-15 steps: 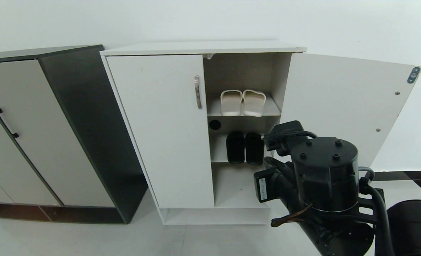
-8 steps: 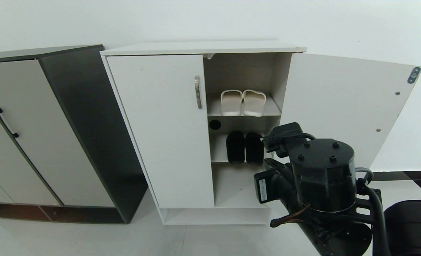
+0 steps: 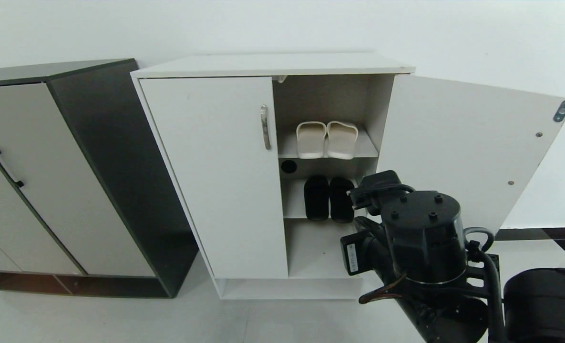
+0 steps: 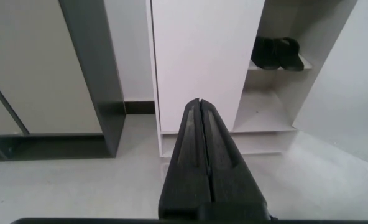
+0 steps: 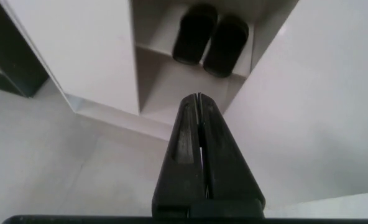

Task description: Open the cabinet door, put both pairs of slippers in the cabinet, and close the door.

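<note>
White slippers (image 3: 326,138) on upper shelf (image 3: 369,149), black slippers (image 3: 329,199) on middle shelf (image 3: 292,202): both pairs stowed. Right door (image 3: 463,147) wide open, closing left to do. Left gripper (image 4: 199,104) and right gripper (image 5: 199,99) pinched closed, seemingly empty.

A plain, bare room: white wall (image 3: 454,28), pale floor (image 3: 120,319), white cabinet (image 3: 215,181) beside dark cabinet (image 3: 115,166).
</note>
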Robot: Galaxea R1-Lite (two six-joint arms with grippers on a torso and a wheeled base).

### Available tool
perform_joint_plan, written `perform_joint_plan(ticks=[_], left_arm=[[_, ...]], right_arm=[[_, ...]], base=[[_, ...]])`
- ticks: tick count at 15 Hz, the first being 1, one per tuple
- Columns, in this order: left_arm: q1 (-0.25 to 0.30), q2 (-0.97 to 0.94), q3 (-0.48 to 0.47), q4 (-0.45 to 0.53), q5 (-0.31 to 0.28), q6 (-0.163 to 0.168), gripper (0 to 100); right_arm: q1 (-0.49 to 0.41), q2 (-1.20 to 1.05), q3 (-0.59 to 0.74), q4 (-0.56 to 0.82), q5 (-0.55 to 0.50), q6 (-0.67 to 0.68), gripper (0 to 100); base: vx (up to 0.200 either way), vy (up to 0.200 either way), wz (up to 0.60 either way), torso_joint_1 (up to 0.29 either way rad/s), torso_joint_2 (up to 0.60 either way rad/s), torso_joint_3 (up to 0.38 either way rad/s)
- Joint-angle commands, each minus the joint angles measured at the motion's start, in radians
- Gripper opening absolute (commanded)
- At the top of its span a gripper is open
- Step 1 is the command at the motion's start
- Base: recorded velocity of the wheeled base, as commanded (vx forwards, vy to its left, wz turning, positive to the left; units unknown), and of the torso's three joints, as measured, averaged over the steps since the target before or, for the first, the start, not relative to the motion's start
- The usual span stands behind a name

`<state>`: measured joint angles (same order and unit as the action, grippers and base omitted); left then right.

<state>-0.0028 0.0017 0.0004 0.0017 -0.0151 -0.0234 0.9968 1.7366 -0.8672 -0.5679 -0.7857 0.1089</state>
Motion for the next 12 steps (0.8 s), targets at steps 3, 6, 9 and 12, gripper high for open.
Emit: perform_joint_plan(ticks=[3,6,9,12], left_arm=[[0.000,0.000,0.000,-0.002,0.000,0.000,0],[0.000,0.000,0.000,-0.002,0.000,-0.001,0],[0.000,0.000,0.000,-0.002,0.000,-0.001,0],[-0.002,0.000,0.000,-0.002,0.000,-0.001,0]], right_arm=[[0.003,0.004,-0.003,-0.004,0.000,-0.005,0],[0.002,0.004,-0.001,-0.003,0.000,-0.005,0],[0.000,0.004,-0.001,-0.003,0.000,-0.005,0],[0.000,0.004,0.001,-0.003,0.000,-0.005,0]], base=[[0.000,0.000,0.00,0.053,-0.54,-0.364],[0.000,0.000,0.00,0.115,-0.46,-0.342],[0.000,0.000,0.00,0.137,-0.46,-0.328],[0.000,0.000,0.00,0.163,-0.48,-0.320]])
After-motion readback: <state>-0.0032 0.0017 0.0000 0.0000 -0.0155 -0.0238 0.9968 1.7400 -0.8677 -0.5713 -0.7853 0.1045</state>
